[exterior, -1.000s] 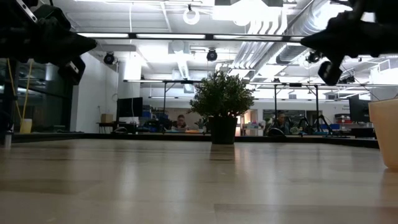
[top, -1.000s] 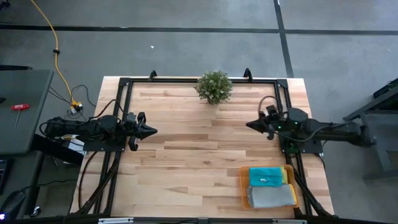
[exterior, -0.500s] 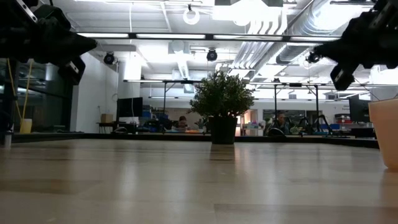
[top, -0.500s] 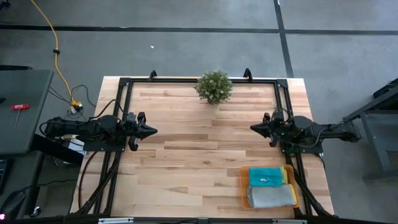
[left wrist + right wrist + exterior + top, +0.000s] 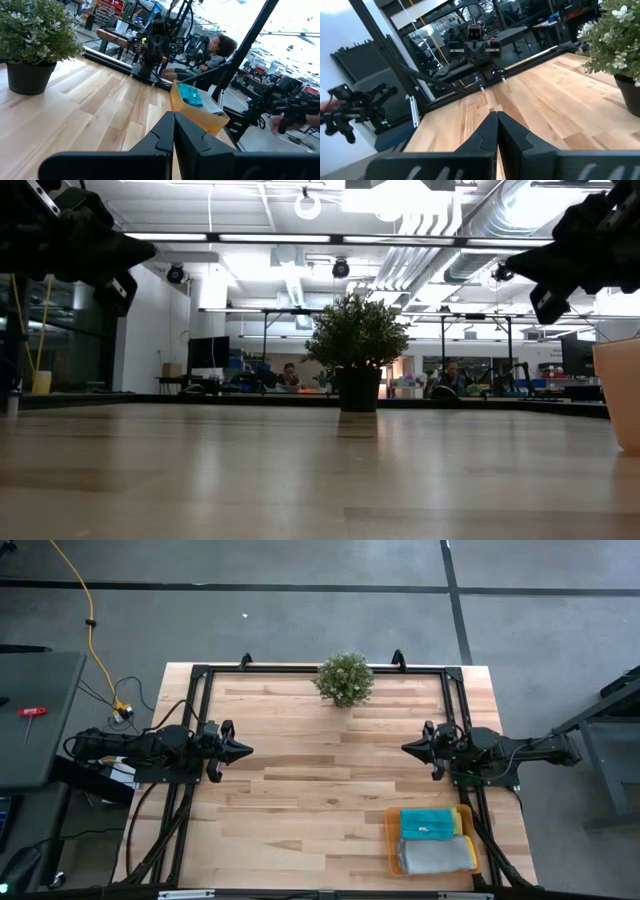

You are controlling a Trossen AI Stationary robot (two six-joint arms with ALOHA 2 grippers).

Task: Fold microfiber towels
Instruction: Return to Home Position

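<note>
Folded microfiber towels lie stacked in an orange tray (image 5: 392,840) at the table's near right: a teal one (image 5: 428,823) and a light grey one (image 5: 436,856) show on top. The left wrist view shows the teal towel (image 5: 190,94) in the tray (image 5: 197,110). My left gripper (image 5: 248,750) is shut and level above the table's left edge, holding nothing. My right gripper (image 5: 404,747) is shut and level above the right edge, facing the left one, also holding nothing. Both are far from the towels.
A small potted plant (image 5: 345,679) stands at the middle of the far edge. A black frame (image 5: 300,669) runs along the table's far edge and sides. The bare wooden top (image 5: 320,790) lies between the two arms. People sit in the room beyond the table.
My right gripper has drawn back toward the table's right edge and sunk a little, rolling about its own axis, and has stood still for the last half second. It stayed shut. My left arm and the towels have not moved.
</note>
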